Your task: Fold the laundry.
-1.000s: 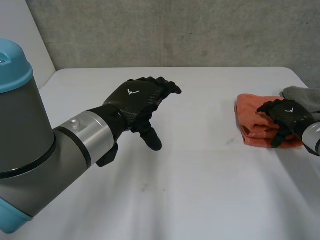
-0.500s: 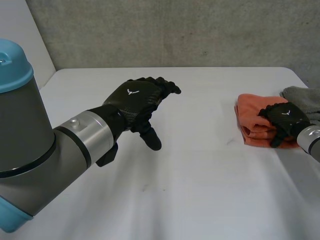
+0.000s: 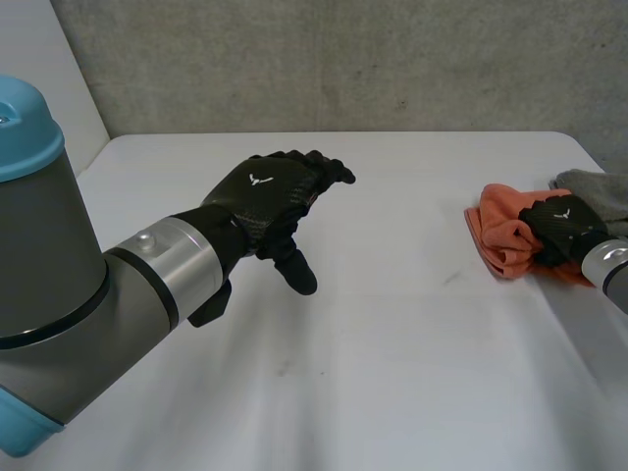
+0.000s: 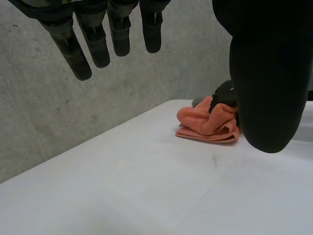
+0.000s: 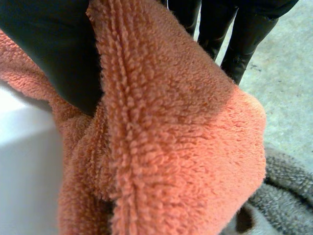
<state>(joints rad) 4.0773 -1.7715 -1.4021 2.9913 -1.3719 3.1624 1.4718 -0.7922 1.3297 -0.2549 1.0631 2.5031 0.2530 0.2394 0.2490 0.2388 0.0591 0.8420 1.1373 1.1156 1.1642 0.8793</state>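
At three o'clock the right hand (image 3: 561, 224) pinches the towel (image 3: 500, 231); at ten the left hand (image 3: 270, 196) hovers slack-fingered, empty.

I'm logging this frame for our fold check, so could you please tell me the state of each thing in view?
Orange towel: bunched, gripped.
Grey towel: crumpled, beside the orange one.
Left hand: open, empty, above the table.
Right hand: shut on the orange towel.
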